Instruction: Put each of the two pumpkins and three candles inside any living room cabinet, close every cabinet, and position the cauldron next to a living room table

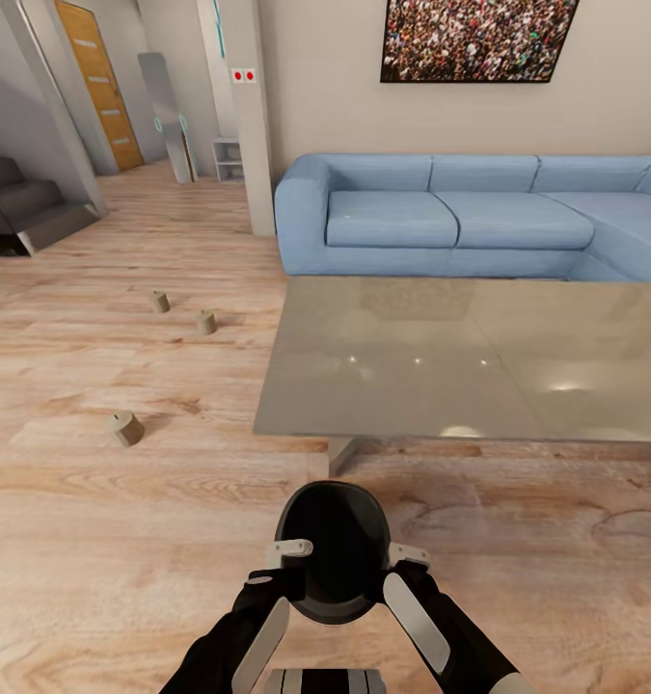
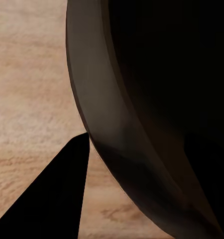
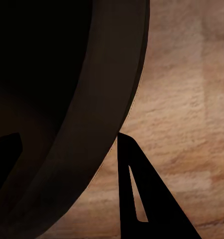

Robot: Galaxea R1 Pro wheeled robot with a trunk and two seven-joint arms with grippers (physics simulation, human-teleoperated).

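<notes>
The round-bellied matte black cauldron (image 1: 333, 551) hangs between the two grippers, above the pale wooden plank floor (image 1: 122, 540). The left gripper (image 1: 288, 551) pinches its rim on one side, the right gripper (image 1: 408, 556) on the opposite side; in each wrist view one dark finger (image 2: 57, 199) lies outside the greyish rim (image 2: 92, 99) and the other is down inside the mouth, so both are clamped on the rim. Just ahead of the grippers stands the low grey glossy-topped table (image 1: 479, 357), with a light blue sofa (image 1: 460, 217) beyond it. Three small squat candles (image 1: 125, 428) lie on the floor well ahead and to the left of the left gripper. The pot looks rigid and probably heavy; its thin, smooth rim could slip or tilt, so an even two-sided hold seems wise.
</notes>
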